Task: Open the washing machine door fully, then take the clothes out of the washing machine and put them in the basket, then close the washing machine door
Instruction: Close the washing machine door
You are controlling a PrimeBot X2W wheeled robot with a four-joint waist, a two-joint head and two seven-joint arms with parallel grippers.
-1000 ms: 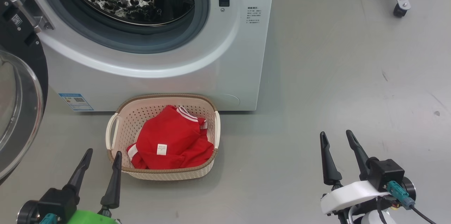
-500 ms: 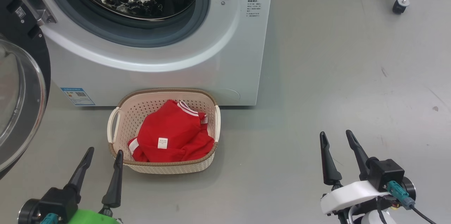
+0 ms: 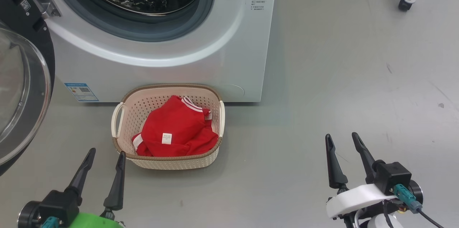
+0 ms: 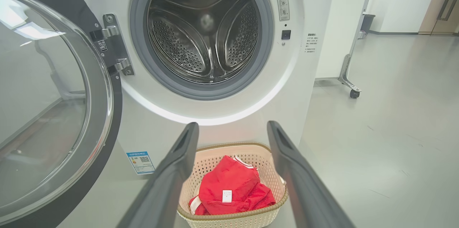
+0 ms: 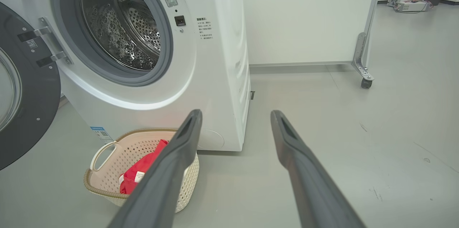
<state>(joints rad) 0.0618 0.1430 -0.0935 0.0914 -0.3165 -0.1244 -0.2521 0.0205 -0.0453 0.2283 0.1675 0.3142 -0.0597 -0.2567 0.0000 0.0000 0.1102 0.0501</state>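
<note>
Held high, fingers pointing forward: left gripper (image 3: 107,151), jaws spread, empty, just beside the basket (image 3: 168,157). Right gripper (image 3: 341,134), jaws spread, empty, over the floor (image 3: 358,77), well apart. Red clothes (image 3: 175,129) in basket, before the washing machine (image 3: 233,59); washing machine door (image 3: 21,88) open at left.

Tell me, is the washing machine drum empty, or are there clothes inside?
Empty, as far as visible: the left wrist view looks straight into the washing machine drum, showing bare steel. The red clothes lie in the basket.
</note>
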